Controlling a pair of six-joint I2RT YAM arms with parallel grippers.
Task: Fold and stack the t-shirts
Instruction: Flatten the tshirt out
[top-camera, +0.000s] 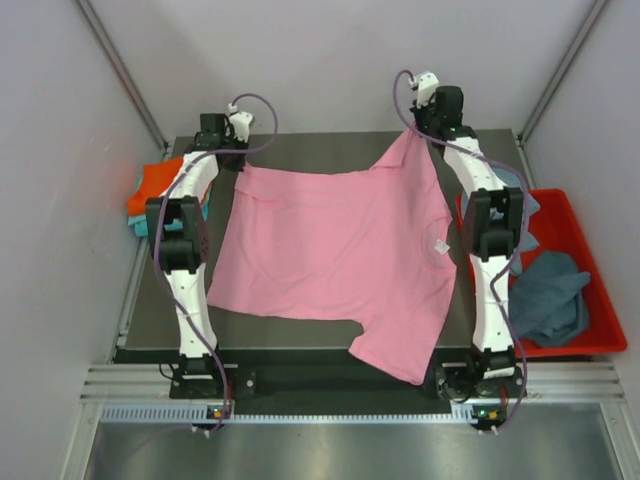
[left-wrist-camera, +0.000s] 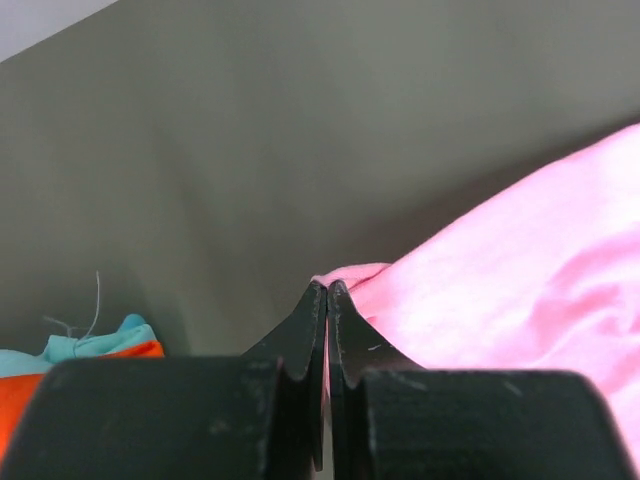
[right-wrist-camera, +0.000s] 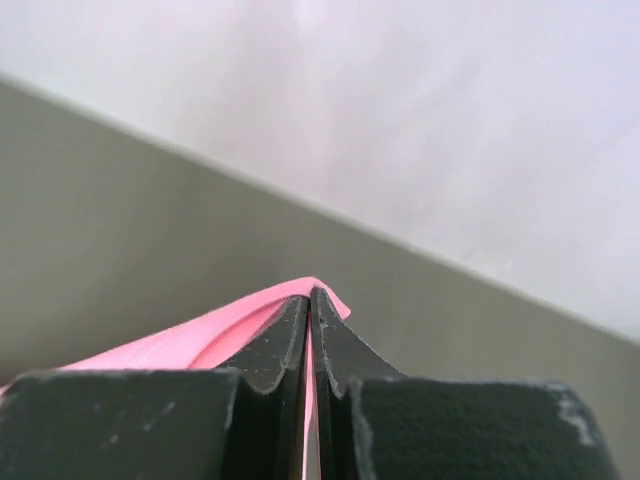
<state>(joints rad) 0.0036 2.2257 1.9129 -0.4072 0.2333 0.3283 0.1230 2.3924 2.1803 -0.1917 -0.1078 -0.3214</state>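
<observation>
A large pink t-shirt (top-camera: 335, 250) lies spread across the dark table (top-camera: 320, 148), one sleeve hanging over the near edge. My left gripper (top-camera: 238, 168) is shut on the shirt's far left corner; in the left wrist view pink cloth (left-wrist-camera: 500, 290) is pinched between the fingertips of that gripper (left-wrist-camera: 327, 288). My right gripper (top-camera: 412, 132) is shut on the far right sleeve, lifted a little; in the right wrist view pink fabric (right-wrist-camera: 200, 335) runs through the closed gripper (right-wrist-camera: 309, 295). Orange and teal t-shirts (top-camera: 152, 192) are piled at the table's left edge. Grey-blue t-shirts (top-camera: 550, 295) lie in the bin.
A red plastic bin (top-camera: 580, 235) stands right of the table beside the right arm. The orange and teal pile (left-wrist-camera: 70, 360) shows at the lower left of the left wrist view. Grey walls close in behind the table.
</observation>
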